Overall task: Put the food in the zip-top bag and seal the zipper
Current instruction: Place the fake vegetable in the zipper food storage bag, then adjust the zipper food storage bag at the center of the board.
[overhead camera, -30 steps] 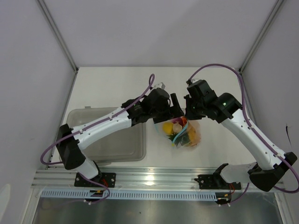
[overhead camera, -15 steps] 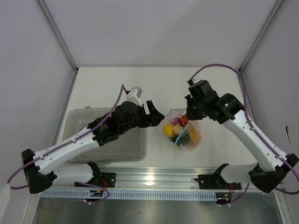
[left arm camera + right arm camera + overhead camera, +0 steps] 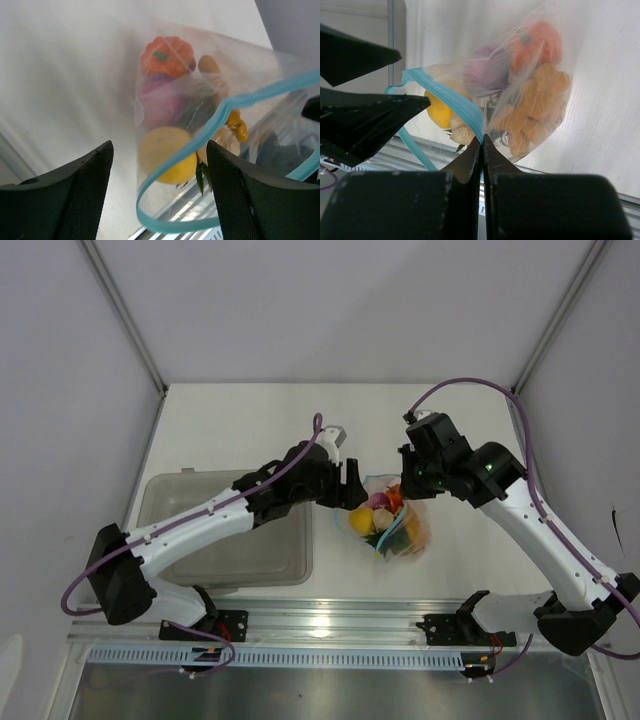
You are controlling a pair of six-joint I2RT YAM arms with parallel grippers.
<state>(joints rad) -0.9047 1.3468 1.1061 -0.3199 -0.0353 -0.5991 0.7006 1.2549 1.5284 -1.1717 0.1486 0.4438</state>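
Here the right gripper (image 3: 481, 141) pinches the zipper (image 3: 447, 98), whose loop lies just ahead of the spread left gripper (image 3: 159, 150).

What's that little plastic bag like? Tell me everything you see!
The bag is small, clear and crinkly, with a light-blue zipper along its mouth. The mouth gapes in an open loop, unsealed. Inside sits toy food: purple, orange, yellow and pale pieces. It rests on the white table. The right gripper pinches its zipper edge; the left gripper is open by the mouth, and I cannot tell if it touches.
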